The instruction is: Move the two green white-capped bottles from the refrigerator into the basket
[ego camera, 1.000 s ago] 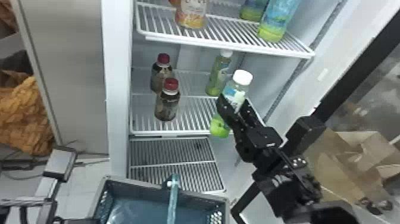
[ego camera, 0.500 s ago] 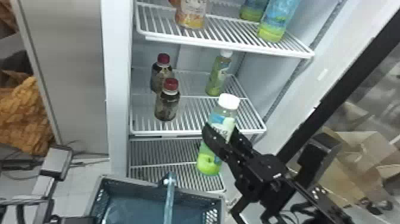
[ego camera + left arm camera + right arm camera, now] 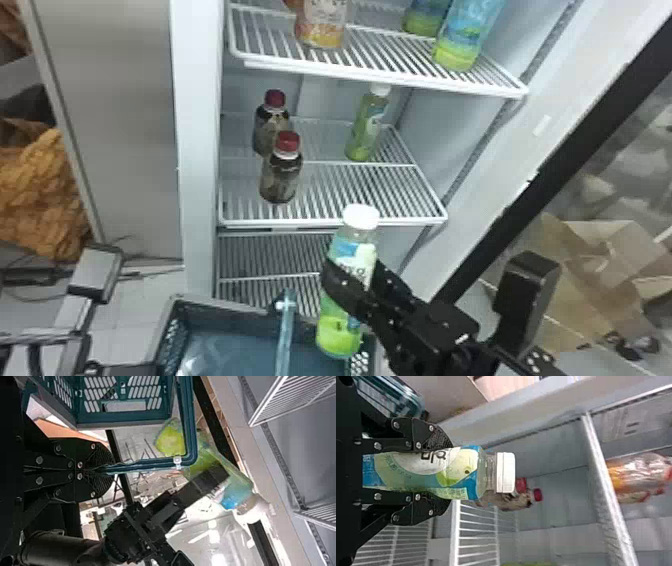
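Note:
In the head view my right gripper point(image 3: 352, 287) is shut around the middle of a green white-capped bottle point(image 3: 340, 337), upright in front of the shelves near the basket's right rim. The right wrist view has that bottle point(image 3: 427, 471) between the fingers of my right gripper point(image 3: 443, 473). The other green white-capped bottle point(image 3: 367, 125) stands at the back right of the middle shelf. At the bottom stands the basket point(image 3: 220, 305), its handle point(image 3: 285, 335) raised. In the left wrist view my left gripper point(image 3: 109, 470) is shut on the basket handle point(image 3: 146, 464).
Two red-capped dark bottles point(image 3: 281, 175) stand on the left of the middle shelf point(image 3: 340, 192). An orange-labelled bottle point(image 3: 322, 25) and blue-green bottles point(image 3: 462, 37) are on the upper shelf point(image 3: 380, 55). The refrigerator's left wall edge point(image 3: 197, 150) rises behind the basket. Cardboard point(image 3: 590, 265) lies at the right.
My right gripper has carried its bottle off the middle shelf's front right, down and leftward toward the basket. The basket and its handle have stayed about in place.

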Available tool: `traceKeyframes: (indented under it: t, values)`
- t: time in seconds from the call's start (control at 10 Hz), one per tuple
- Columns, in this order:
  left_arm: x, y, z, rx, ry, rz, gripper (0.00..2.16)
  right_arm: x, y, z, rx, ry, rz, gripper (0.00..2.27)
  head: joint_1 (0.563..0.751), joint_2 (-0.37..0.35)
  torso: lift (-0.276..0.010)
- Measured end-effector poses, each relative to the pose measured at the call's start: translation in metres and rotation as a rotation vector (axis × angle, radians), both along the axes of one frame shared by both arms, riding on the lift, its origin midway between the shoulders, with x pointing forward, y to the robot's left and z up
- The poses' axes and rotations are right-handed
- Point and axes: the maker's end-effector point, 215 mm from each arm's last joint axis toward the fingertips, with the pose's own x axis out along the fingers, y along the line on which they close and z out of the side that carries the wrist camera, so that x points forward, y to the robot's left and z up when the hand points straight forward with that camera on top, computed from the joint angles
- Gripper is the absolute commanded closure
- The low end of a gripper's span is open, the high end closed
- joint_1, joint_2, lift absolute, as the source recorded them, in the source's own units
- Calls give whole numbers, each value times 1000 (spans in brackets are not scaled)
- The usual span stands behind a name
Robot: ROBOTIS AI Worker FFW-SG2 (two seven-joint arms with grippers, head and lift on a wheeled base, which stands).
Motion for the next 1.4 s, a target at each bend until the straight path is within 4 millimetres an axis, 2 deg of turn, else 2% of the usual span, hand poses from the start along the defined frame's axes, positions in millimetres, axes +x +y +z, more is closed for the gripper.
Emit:
traceKeyframes:
  t: [0.3, 0.6, 0.8, 1.2, 1.4]
  values:
    - [0, 0, 0, 1, 1, 0, 1161, -19, 15, -17, 17, 96, 41, 868, 695, -350, -263]
    - [0, 0, -1, 0, 2, 2, 1161, -45, 29, -50, 14, 248, 80, 860, 695, -346, -263]
    - [-1, 0, -1, -2, 6, 2, 1161, -52, 26, -64, 9, 298, 79, 598, 695, -350, -263]
    - [-2, 0, -1, -4, 7, 1, 1161, -36, 11, -55, -4, 239, 27, 456, 695, -350, -263]
    - [-2, 0, -1, -4, 7, 2, 1161, -21, 0, -36, -21, 154, -17, 453, 695, -350, -263]
